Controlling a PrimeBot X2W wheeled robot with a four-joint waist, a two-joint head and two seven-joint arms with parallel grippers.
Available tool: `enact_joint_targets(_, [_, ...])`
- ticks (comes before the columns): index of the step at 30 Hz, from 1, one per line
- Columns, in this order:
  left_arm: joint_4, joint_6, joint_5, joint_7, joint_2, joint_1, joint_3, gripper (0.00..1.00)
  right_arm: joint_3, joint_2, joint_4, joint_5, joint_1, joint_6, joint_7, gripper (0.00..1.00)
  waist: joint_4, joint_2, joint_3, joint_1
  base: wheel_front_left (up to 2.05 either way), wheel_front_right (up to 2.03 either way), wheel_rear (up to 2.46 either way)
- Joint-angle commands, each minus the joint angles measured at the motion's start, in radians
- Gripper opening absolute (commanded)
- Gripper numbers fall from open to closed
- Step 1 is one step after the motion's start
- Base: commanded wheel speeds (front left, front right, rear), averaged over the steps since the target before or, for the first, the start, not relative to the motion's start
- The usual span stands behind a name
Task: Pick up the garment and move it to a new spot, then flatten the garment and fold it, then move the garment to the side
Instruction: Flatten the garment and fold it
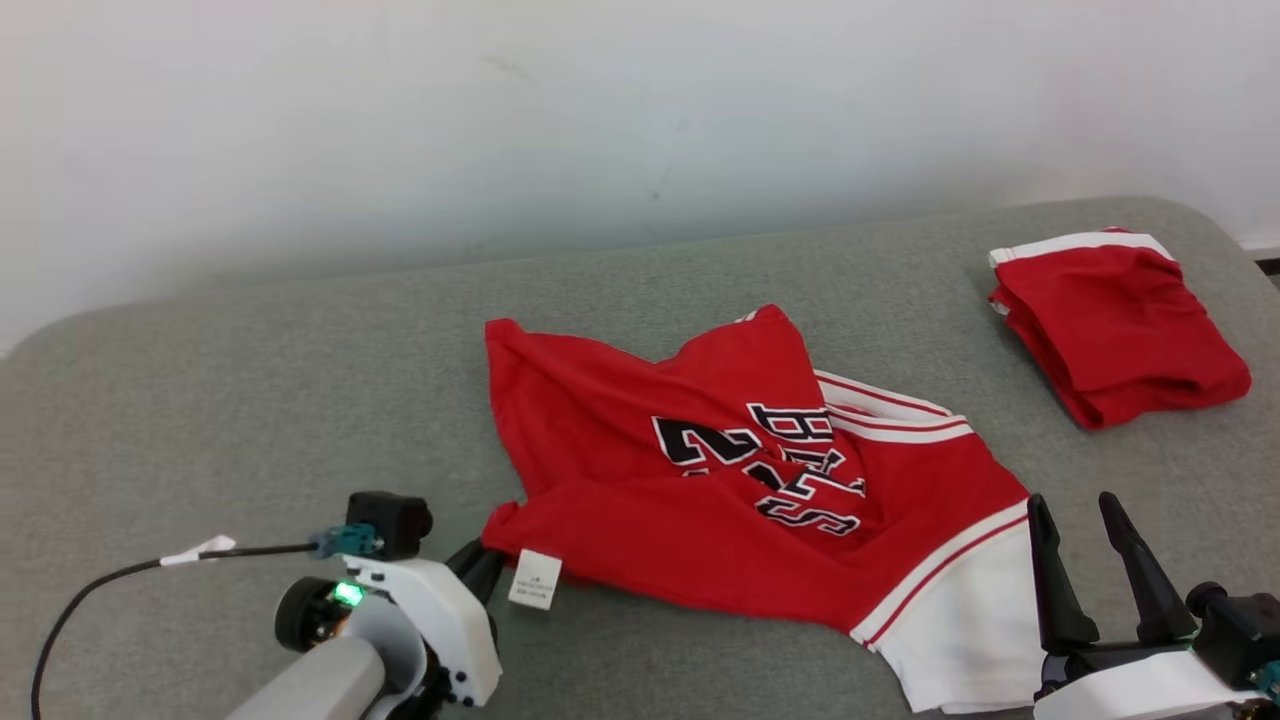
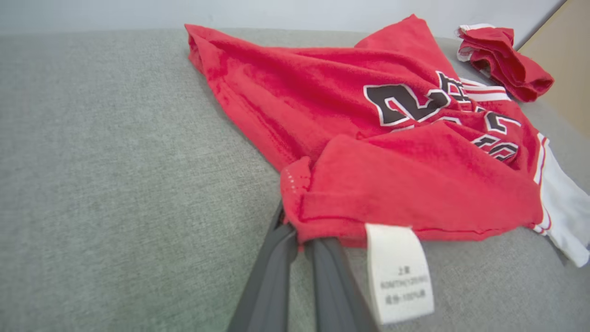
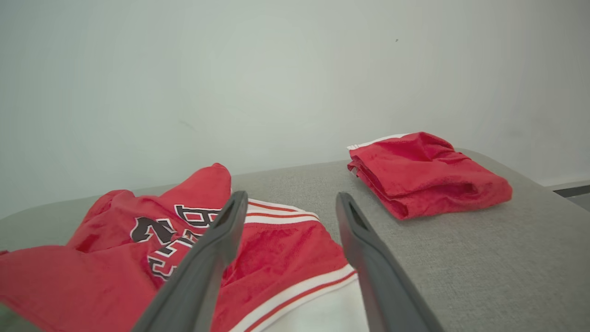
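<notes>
L gripper (image 2: 302,240) nearest, clenched on a hem corner of the red jersey (image 1: 720,480), by its white label (image 2: 398,272). R gripper (image 1: 1095,515) spread, empty, over the white trim (image 1: 960,620). Jersey crumpled mid-surface: pickup only begun, I'd say; move, flatten, fold all left. Grey fabric top (image 1: 250,400), white wall (image 1: 500,120), folded red piece (image 1: 1115,320) far right.

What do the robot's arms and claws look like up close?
The left gripper and right gripper each have two long, tapering dark fingers on a white housing. The left one carries a black camera block, a green light and a black cable.
</notes>
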Motion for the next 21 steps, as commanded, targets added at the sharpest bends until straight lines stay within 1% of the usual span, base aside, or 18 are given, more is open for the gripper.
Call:
enact_joint_targets(1, [-0.008, 0.005, 0.01, -0.009, 0.012, -0.013, -0.001, 0.0, -0.003, -0.004, -0.001, -0.006, 0.011, -0.002, -0.003, 1.0, 0.026, -0.0001, -0.014, 0.0, 0.0, 0.0, 0.0])
enact_joint_targets(3, [-0.04, 0.02, 0.03, -0.023, 0.029, -0.018, -0.003, 0.0, -0.004, -0.004, -0.003, -0.008, 0.014, -0.002, -0.003, 1.0, 0.053, -0.0001, -0.024, 0.0, 0.0, 0.0, 0.0])
enact_joint_targets(7, [-0.138, 0.072, 0.071, -0.046, 0.075, -0.006, -0.007, 0.0, -0.003, -0.003, -0.008, -0.011, 0.026, -0.002, -0.002, 1.0, 0.103, -0.0001, -0.041, 0.0, 0.0, 0.0, 0.0])
enact_joint_targets(12, [-0.297, 0.136, 0.108, -0.042, 0.134, 0.065, -0.029, 0.0, -0.009, -0.005, -0.008, -0.011, 0.036, -0.002, -0.003, 1.0, 0.151, -0.0001, -0.051, 0.0, 0.0, 0.0, 0.0])
enact_joint_targets(14, [-0.351, 0.165, 0.118, -0.03, 0.149, 0.106, -0.046, 0.0, -0.01, -0.006, -0.008, -0.012, 0.043, -0.002, -0.003, 1.0, 0.165, -0.0001, -0.052, 0.0, 0.0, 0.0, 0.0])
enact_joint_targets(15, [-0.374, 0.179, 0.113, -0.026, 0.149, 0.131, -0.051, 0.02, -0.011, -0.006, -0.009, -0.013, 0.045, -0.002, -0.003, 1.0, 0.171, -0.0001, -0.051, 0.0, 0.0, 0.0, 0.0])
enact_joint_targets(17, [-0.402, 0.202, 0.098, -0.023, 0.152, 0.179, -0.06, 0.1, -0.009, -0.007, -0.01, -0.015, 0.044, -0.002, -0.002, 1.0, 0.177, -0.0001, -0.049, 0.0, 0.0, 0.0, 0.0])
enact_joint_targets(18, [-0.409, 0.212, 0.097, -0.023, 0.153, 0.199, -0.065, 0.18, -0.009, -0.007, -0.01, -0.014, 0.043, -0.002, -0.002, 1.0, 0.18, -0.0001, -0.048, 0.0, 0.0, 0.0, 0.0])
enact_joint_targets(19, [-0.413, 0.221, 0.094, -0.028, 0.149, 0.217, -0.068, 0.31, -0.009, -0.008, -0.011, -0.014, 0.042, -0.002, -0.003, 1.0, 0.183, -0.0001, -0.046, 0.0, 0.0, 0.0, 0.0])
enact_joint_targets(20, [-0.409, 0.226, 0.085, -0.034, 0.141, 0.237, -0.07, 0.48, -0.008, -0.009, -0.011, -0.013, 0.041, -0.002, -0.003, 1.0, 0.186, -0.0001, -0.045, 0.0, 0.0, 0.0, 0.0])
enact_joint_targets(21, [-0.399, 0.228, 0.081, -0.033, 0.136, 0.253, -0.077, 0.92, -0.005, -0.011, -0.01, -0.013, 0.04, -0.002, -0.002, 1.0, 0.187, -0.0001, -0.044, 0.0, 0.0, 0.0, 0.0])
